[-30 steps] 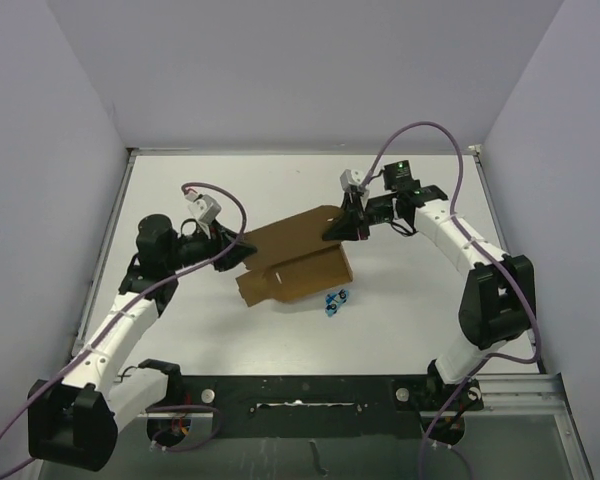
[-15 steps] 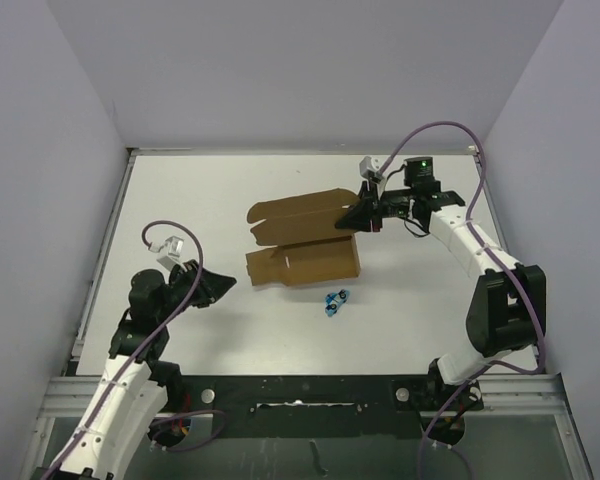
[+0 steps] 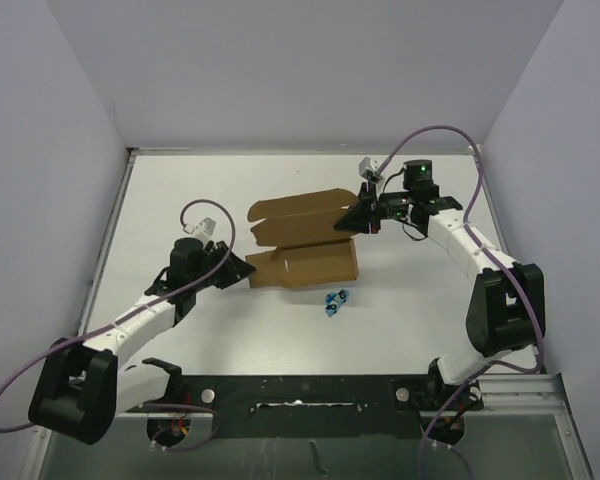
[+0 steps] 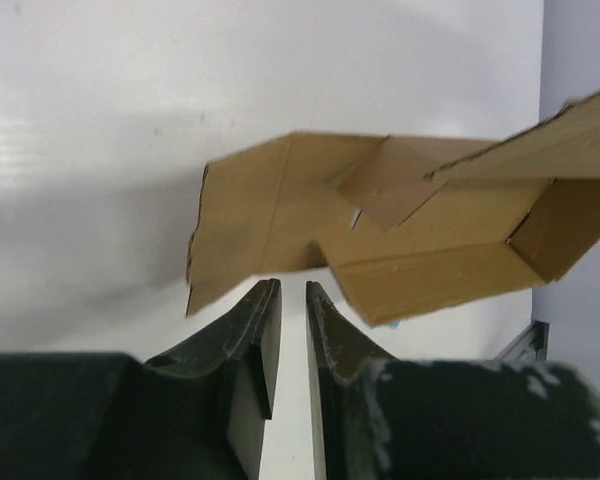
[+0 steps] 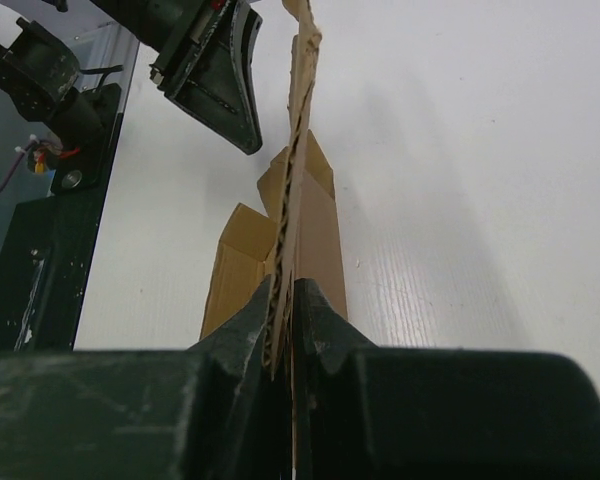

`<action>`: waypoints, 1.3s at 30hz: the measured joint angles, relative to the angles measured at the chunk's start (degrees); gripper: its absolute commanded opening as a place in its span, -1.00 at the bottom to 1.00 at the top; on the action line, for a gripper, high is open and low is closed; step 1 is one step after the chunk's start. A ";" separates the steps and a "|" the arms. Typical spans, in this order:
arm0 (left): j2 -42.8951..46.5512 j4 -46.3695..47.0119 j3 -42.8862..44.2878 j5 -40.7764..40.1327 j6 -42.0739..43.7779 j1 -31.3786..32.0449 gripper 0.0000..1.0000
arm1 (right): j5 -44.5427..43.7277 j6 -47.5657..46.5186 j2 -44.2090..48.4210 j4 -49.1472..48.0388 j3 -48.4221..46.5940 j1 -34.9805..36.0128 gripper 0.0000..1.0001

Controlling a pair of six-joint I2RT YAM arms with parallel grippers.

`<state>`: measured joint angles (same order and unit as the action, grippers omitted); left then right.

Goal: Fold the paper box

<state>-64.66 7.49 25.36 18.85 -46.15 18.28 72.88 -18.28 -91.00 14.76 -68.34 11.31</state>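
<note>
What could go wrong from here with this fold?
The right gripper pinches only a thin edge of the paper box; a pull could slip or tear it. The left gripper, jaws nearly together and empty, faces the nearest flap and may shove the sheet instead of catching it. The small blue object beside the near edge could get swept.

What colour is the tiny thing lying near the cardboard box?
Blue. The tiny thing shows best in the top view, beside the box.

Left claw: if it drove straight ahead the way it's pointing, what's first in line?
The paper box. The left claw points at its near flap, with nothing between; height is hard to judge.
</note>
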 measured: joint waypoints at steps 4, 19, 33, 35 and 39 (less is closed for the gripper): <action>-3.50 6.49 1.11 -4.52 -0.79 1.75 -0.95 | 0.00 0.76 0.00 -0.63 0.00 0.02 -1.00; -13.88 29.03 0.22 -17.38 -4.63 9.81 -1.00 | -1.31 1.42 -0.02 -1.33 0.02 0.02 -1.00; -19.93 35.71 -1.86 -22.10 -9.42 15.89 -1.00 | -5.05 5.97 -0.02 -6.97 4.63 0.79 -1.00; -20.59 36.11 -1.84 -22.67 -9.77 16.06 -1.00 | -5.27 6.58 -0.02 -7.63 5.01 0.79 -1.00; -21.92 36.28 -0.50 -23.15 -9.81 16.26 -1.00 | -5.57 6.99 -0.07 -8.55 5.16 0.79 -1.00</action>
<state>-86.59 43.77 24.86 -4.29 -55.96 34.54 67.31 -11.29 -91.07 6.22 -63.18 12.10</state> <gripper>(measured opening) 0.007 0.040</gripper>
